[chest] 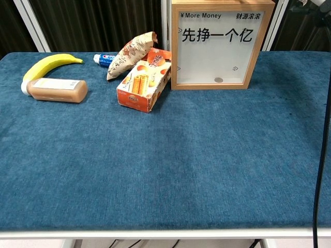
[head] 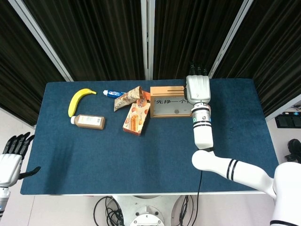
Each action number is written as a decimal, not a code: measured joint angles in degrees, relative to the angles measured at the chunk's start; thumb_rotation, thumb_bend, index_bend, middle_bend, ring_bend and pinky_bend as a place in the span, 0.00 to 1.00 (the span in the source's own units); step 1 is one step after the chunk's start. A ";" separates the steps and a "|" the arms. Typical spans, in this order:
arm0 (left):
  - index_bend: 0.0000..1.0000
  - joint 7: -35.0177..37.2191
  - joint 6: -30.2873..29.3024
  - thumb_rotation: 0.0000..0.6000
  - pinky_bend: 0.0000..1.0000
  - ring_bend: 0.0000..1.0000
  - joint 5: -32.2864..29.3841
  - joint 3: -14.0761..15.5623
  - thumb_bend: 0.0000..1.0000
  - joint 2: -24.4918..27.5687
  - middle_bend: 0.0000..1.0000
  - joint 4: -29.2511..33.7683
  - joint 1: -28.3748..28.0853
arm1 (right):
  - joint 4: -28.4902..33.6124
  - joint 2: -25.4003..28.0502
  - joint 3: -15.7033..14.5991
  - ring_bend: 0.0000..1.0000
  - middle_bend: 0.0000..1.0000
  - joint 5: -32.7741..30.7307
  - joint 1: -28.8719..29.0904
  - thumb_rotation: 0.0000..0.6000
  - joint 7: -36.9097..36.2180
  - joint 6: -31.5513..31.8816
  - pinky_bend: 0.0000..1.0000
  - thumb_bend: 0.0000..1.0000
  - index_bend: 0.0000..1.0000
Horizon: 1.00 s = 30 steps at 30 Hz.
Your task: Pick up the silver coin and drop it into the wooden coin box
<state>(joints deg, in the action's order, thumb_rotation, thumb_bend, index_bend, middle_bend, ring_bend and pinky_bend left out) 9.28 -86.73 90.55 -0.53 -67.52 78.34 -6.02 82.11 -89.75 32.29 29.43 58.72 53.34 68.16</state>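
Wooden coin box (chest: 222, 44): upright at the far middle of the blue surface (chest: 165, 165); pale wood frame, clear front pane, printed characters and "More Money" across the top of the pane. In the head view the slot on its top face shows as a thin dark line.

Silver coin (chest: 219, 80): a small grey disc seen behind the pane, lying at the bottom of the box near the frame's lower edge.

Right hand (head: 197, 87): white back facing the head camera, raised over the right end of the box top, dark fingertips pointing to the far edge. The fingers lie side by side, close together; whether anything is pinched beneath them cannot be told. In the chest view the hand does not plainly show.

Left hand (head: 13, 155): at the lower left, off the near left corner of the surface, dark fingers spread, holding nothing.

Other items, all left of the box:
- Banana (chest: 49, 64), far left.
- Brown bottle (chest: 54, 89), lying on its side just in front of the banana, white cap to the left.
- Toothpaste tube (chest: 105, 59), near the far edge.
- Snack bag (chest: 132, 54), leaning over the orange carton (chest: 144, 85), which lies just beside the box's left side.
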 measured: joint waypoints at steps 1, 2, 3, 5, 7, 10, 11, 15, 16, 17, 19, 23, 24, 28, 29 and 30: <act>0.01 0.01 0.02 1.00 0.00 0.00 -0.05 0.00 0.11 -0.02 0.00 -0.03 0.00 | -0.19 -0.07 -0.18 0.00 0.03 -0.24 0.19 1.00 -0.20 -0.05 0.00 0.38 0.74; 0.01 0.00 0.05 1.00 0.00 0.00 -0.08 0.01 0.11 -0.04 0.00 -0.05 0.00 | -0.49 -0.16 -0.47 0.00 0.03 -0.48 0.42 1.00 -0.39 -0.07 0.00 0.38 0.74; 0.01 -0.02 0.11 1.00 0.00 0.00 -0.11 0.02 0.11 -0.04 0.00 -0.06 0.00 | -0.66 -0.23 -0.69 0.00 0.03 -0.63 0.56 1.00 -0.54 -0.09 0.00 0.38 0.74; 0.01 -0.12 0.16 1.00 0.00 0.00 -0.12 0.05 0.11 -0.02 0.00 -0.03 -0.02 | -0.81 -0.31 -1.00 0.00 0.03 -1.07 0.80 1.00 -0.84 -0.18 0.00 0.38 0.74; 0.01 -0.24 0.15 1.00 0.00 0.00 -0.14 0.03 0.11 0.03 0.00 0.04 -0.03 | -0.96 -0.36 -1.30 0.00 0.03 -1.54 1.12 1.00 -1.18 -0.24 0.00 0.38 0.74; 0.01 -0.29 0.02 1.00 0.00 0.00 -0.17 0.02 0.11 0.11 0.00 0.13 0.01 | -1.07 -0.39 -1.77 0.00 0.03 -1.72 1.47 1.00 -1.71 -0.12 0.00 0.38 0.74; 0.01 -0.32 0.00 1.00 0.00 0.00 -0.18 0.01 0.11 0.13 0.00 0.14 0.02 | -1.13 -0.39 -1.91 0.00 0.02 -1.82 1.57 1.00 -1.85 -0.08 0.00 0.38 0.74; 0.01 -0.53 0.05 1.00 0.00 0.00 -0.40 0.02 0.11 0.25 0.00 0.17 0.10 | -1.46 -0.45 -2.38 0.00 0.02 -2.27 1.88 1.00 -2.44 0.00 0.00 0.38 0.74; 0.01 -0.54 0.05 1.00 0.00 0.00 -0.48 0.01 0.11 0.30 0.00 0.18 0.13 | -1.55 -0.45 -2.45 0.00 0.02 -2.38 1.96 1.00 -2.58 0.00 0.00 0.38 0.74; 0.01 -0.52 0.05 1.00 0.00 0.00 -0.56 0.00 0.11 0.37 0.00 0.21 0.17 | -1.67 -0.47 -2.53 0.00 0.02 -2.47 2.06 1.00 -2.77 0.00 0.00 0.38 0.74; 0.01 -0.51 -0.01 1.00 0.00 0.00 -0.62 -0.01 0.11 0.52 0.00 0.23 0.23 | -1.83 -0.46 -2.69 0.00 0.02 -2.66 2.22 1.00 -3.03 -0.01 0.00 0.38 0.74; 0.01 -0.47 -0.02 1.00 0.00 0.00 -0.64 0.02 0.11 0.59 0.00 0.20 0.29 | -2.05 -0.45 -2.95 0.00 0.02 -3.31 2.48 1.00 -3.15 -0.09 0.00 0.38 0.74; 0.01 -0.48 0.02 1.00 0.00 0.00 -0.62 0.03 0.11 0.61 0.00 0.16 0.27 | -2.09 -0.43 -3.02 0.00 0.02 -3.62 2.56 1.00 -3.14 -0.13 0.00 0.38 0.73; 0.01 -0.48 0.01 1.00 0.00 0.00 -0.52 0.00 0.11 0.67 0.00 0.18 0.19 | -2.12 -0.34 -3.42 0.00 0.02 -4.37 2.87 1.00 -3.16 -0.30 0.00 0.38 0.70; 0.01 -0.50 0.00 1.00 0.00 0.00 -0.49 0.00 0.11 0.70 0.00 0.20 0.17 | -2.10 -0.30 -3.54 0.00 0.01 -4.47 2.92 1.00 -3.23 -0.35 0.00 0.38 0.66; 0.01 -0.54 -0.01 1.00 0.00 0.00 -0.46 0.00 0.11 0.72 0.00 0.23 0.16 | -2.08 -0.27 -3.61 0.00 0.01 -4.57 2.94 1.00 -3.31 -0.41 0.00 0.38 0.60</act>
<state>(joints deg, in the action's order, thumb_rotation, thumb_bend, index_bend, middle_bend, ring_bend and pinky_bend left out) 8.74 -86.74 90.09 -0.53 -66.81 78.56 -5.85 80.02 -90.02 28.67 24.86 61.67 50.03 67.75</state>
